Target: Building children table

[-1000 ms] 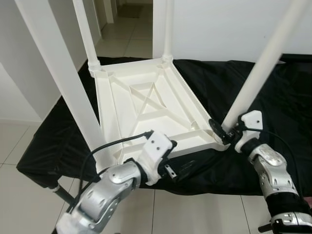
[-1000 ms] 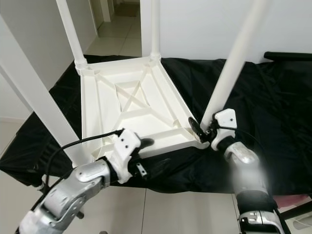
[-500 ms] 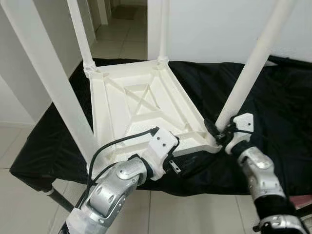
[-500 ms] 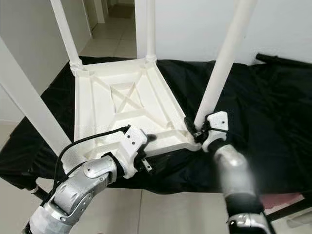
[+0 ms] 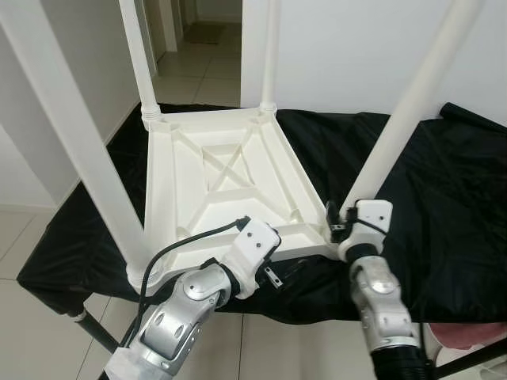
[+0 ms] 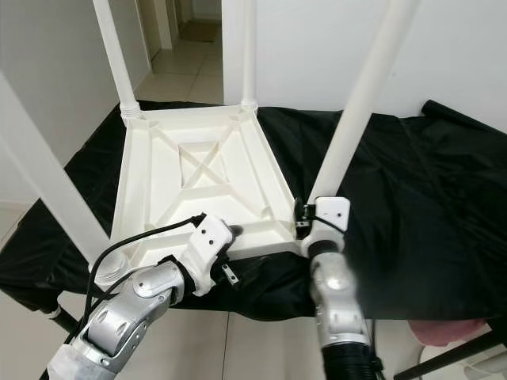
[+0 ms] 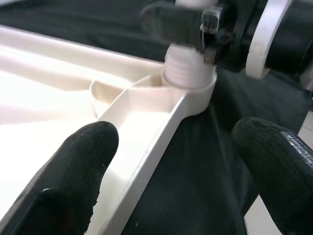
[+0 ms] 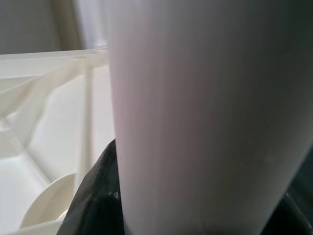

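The white children's table (image 5: 222,182) lies upside down on a black cloth, its legs pointing up. My right gripper (image 5: 337,226) is shut on the base of the near right leg (image 5: 404,119), just above its socket (image 7: 188,78). In the right wrist view that leg (image 8: 195,112) sits between the black fingers (image 8: 95,196). My left gripper (image 6: 235,252) is open at the table's near edge, one finger over the table's inside and one outside the rim. In the left wrist view its fingers (image 7: 78,166) straddle that rim.
The near left leg (image 5: 71,134) rises close to my left arm, and two far legs (image 5: 141,55) (image 5: 271,47) stand at the back. The black-covered surface (image 5: 444,198) stretches to the right. Tiled floor and a doorway lie beyond. A pink object (image 5: 467,336) sits low right.
The camera has shifted. My right arm has swung in under the near right leg, with its gripper closing tighter round the leg's base. The left gripper stays at the near rim.
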You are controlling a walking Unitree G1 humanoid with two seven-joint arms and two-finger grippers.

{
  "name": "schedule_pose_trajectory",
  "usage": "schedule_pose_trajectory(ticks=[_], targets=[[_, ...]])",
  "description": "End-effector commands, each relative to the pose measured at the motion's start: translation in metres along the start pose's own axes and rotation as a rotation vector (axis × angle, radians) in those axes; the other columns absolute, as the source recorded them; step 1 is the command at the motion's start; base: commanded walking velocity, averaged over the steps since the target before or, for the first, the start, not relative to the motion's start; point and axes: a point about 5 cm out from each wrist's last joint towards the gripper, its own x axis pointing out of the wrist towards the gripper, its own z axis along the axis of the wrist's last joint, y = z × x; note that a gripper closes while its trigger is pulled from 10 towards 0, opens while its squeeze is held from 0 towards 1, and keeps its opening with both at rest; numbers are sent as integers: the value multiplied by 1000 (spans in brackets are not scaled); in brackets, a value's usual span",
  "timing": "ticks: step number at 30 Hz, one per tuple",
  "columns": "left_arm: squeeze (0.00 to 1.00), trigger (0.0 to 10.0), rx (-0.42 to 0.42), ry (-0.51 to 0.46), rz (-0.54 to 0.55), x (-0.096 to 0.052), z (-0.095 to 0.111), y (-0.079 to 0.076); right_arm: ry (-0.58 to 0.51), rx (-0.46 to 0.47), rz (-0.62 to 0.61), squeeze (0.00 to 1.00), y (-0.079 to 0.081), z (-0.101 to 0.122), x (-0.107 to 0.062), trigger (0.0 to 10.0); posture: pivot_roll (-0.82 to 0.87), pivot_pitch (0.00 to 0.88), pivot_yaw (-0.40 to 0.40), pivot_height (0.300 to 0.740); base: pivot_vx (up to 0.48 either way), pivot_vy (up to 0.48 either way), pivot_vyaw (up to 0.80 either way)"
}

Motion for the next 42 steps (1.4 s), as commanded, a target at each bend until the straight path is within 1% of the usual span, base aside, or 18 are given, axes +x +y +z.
schedule_pose_trajectory(ticks=[1,3,4,6,12,13,14,15,17,23,24,27,30,33,34,35,37,42], targets=[[0,10000,-27,8,95,-1,-3,12,156,-5,-116,0,4,-29,-13,10000,-45,0,26,740,0,0,0],[0,10000,-26,4,103,-1,-2,13,157,4,-130,0,7,-29,-15,10000,-45,0,26,740,0,0,0],[0,10000,-42,-10,124,-2,-1,16,158,25,-105,0,16,-28,-17,10000,-44,0,30,740,0,0,0],[0,10000,-37,-34,141,-2,1,18,157,50,-46,0,22,-27,-18,10000,-43,0,33,740,0,0,0],[0,10000,-35,-35,132,-2,2,18,140,93,-21,0,22,-21,-19,10000,-44,0,32,740,0,0,0],[0,10000,-39,-41,122,-1,2,16,117,88,-10,882,20,-18,-19,10000,-46,0,29,740,0,0,0],[0,10000,-41,-47,116,-1,2,14,101,81,-3,882,18,-16,-19,10000,-46,0,29,740,0,0,0],[0,10000,-61,-56,110,-1,3,12,96,81,9,1000,18,-15,-19,10000,-48,0,27,740,0,0,0],[0,10000,-75,-70,85,0,3,9,84,34,14,1000,16,-15,-18,10000,-48,0,24,740,0,0,0],[0,10000,-51,-52,22,-3,-2,2,49,52,99,984,16,-10,-17,10000,-49,0,19,740,0,0,0],[0,10000,-33,-39,-3,-6,-5,2,26,56,154,0,14,-8,-16,10000,-51,0,19,740,0,0,0],[0,10000,9,-21,-15,-10,-9,4,-38,9,264,0,1,-2,-13,10000,-53,0,22,740,0,0,0],[0,10000,22,-13,-9,-10,-10,5,-44,5,274,0,-1,-2,-12,10000,-53,0,22,740,0,0,0],[0,10000,52,-17,-10,-10,-10,7,-72,-22,398,0,-7,2,-9,10000,-52,0,31,740,0,0,0],[0,10000,52,-17,-10,-10,-10,7,-72,-22,398,0,-7,2,-9,10000,-52,0,31,740,0,0,0],[0,10000,65,-14,-19,-9,-9,8,-75,-53,467,0,-12,2,-5,10000,-43,0,37,740,0,0,0],[0,10000,75,-8,-20,-9,-9,9,-72,-59,493,0,-14,2,-3,10000,-43,0,37,740,0,0,0],[0,10000,51,-15,-26,-9,-7,9,-58,-106,602,0,-22,3,6,10000,-46,0,47,740,0,0,0]])
